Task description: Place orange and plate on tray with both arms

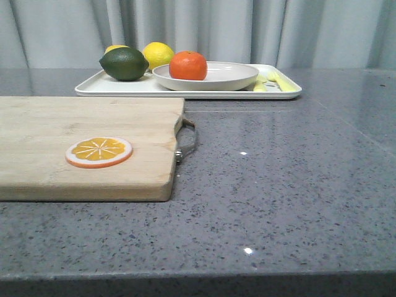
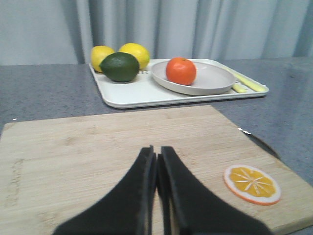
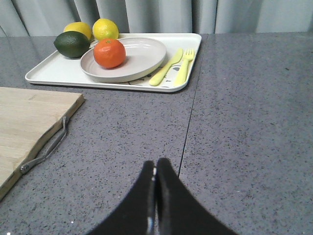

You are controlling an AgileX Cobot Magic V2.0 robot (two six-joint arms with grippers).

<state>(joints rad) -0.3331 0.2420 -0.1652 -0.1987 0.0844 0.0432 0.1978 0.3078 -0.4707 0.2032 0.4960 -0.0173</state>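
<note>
The orange (image 1: 188, 65) (image 2: 181, 70) (image 3: 109, 53) rests in the off-white plate (image 1: 235, 75) (image 2: 215, 81) (image 3: 142, 56), and the plate stands on the white tray (image 1: 111, 85) (image 2: 127, 93) (image 3: 54, 71) at the back of the table. My left gripper (image 2: 156, 152) is shut and empty above the wooden cutting board, well short of the tray. My right gripper (image 3: 155, 164) is shut and empty over the grey counter, also short of the tray. Neither gripper shows in the front view.
A green lime (image 1: 124, 63) and two yellow lemons (image 1: 158, 54) lie on the tray's left part; a yellow knife and fork (image 3: 176, 66) lie on its right. The wooden cutting board (image 1: 62, 124) with a metal handle (image 1: 187, 139) carries an orange slice (image 1: 99, 151).
</note>
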